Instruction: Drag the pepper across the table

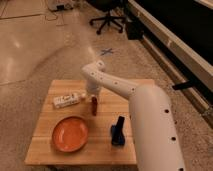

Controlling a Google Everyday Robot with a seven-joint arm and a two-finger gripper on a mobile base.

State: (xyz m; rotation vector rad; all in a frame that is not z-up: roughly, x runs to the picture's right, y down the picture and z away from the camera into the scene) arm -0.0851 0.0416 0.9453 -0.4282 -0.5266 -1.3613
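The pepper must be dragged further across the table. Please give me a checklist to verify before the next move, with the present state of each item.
1. Gripper is directly above the pepper: ok.
2. Fingers closed on the pepper: cannot tell.
3. Pepper lies on the table, well inside the edges: ok.
4. Orange plate is apart from the pepper: ok.
5. White packet lies close to the pepper's left; a drag that way may push it: not ok.
6. Dark blue upright object is apart from the pepper: ok.
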